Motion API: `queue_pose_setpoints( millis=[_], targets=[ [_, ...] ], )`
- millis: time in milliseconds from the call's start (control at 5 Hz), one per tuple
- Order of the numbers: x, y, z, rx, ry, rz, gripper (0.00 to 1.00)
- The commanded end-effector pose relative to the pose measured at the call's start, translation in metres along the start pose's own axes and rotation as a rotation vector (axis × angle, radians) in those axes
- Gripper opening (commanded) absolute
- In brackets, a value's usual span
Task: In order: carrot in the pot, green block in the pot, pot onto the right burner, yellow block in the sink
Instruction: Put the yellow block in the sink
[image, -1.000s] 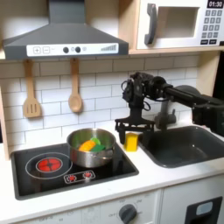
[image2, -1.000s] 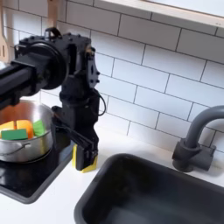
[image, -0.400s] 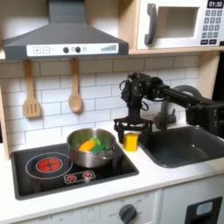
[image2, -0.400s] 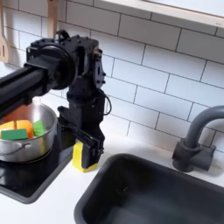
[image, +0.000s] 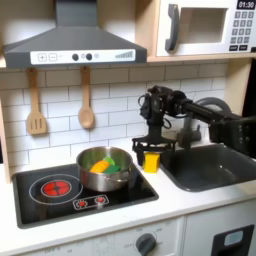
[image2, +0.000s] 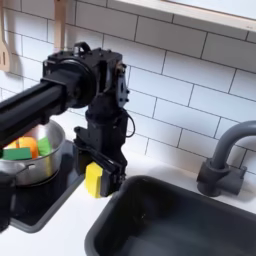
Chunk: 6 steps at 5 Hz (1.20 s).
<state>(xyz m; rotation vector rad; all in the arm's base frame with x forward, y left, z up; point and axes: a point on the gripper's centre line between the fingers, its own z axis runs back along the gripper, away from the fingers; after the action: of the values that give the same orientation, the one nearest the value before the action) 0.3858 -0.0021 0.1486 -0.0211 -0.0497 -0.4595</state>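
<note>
While the white surface and the cooktop on it look the same as a second ago, the arm has moved only slightly, staying by the yellow block, and that tells me I'm in the last step. In both exterior views the basin lies empty, to the right of the stove as the first exterior view shows it.

The pot sits on the burner nearer the sink, with the carrot and the green block inside it; so the first three steps look done to me. The other burner glows red and bare at the first exterior view's left.

My hand hangs just beside the sink's near corner, fingers open at the yellow block. Compared with a second ago, in the second exterior view the block has stayed on the white surface, between the cooktop and the basin. It isn't over the basin yet, as far as I can judge.

Next I'd grip it and carry it over the sink before letting go; release too early and it may land on the rim or the surface.
</note>
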Motion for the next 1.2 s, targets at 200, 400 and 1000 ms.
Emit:
queue_pose_setpoints(
  millis=[200,400,1000],
  targets=[
    [0.006,-0.002,-0.014,0.010,0.010,-0.004,1.00],
    [0.007,-0.001,-0.009,0.012,-0.020,0.016,0.00],
    [0.000,-0.004,0.011,-0.010,-0.048,-0.007,0.00]
  ],
)
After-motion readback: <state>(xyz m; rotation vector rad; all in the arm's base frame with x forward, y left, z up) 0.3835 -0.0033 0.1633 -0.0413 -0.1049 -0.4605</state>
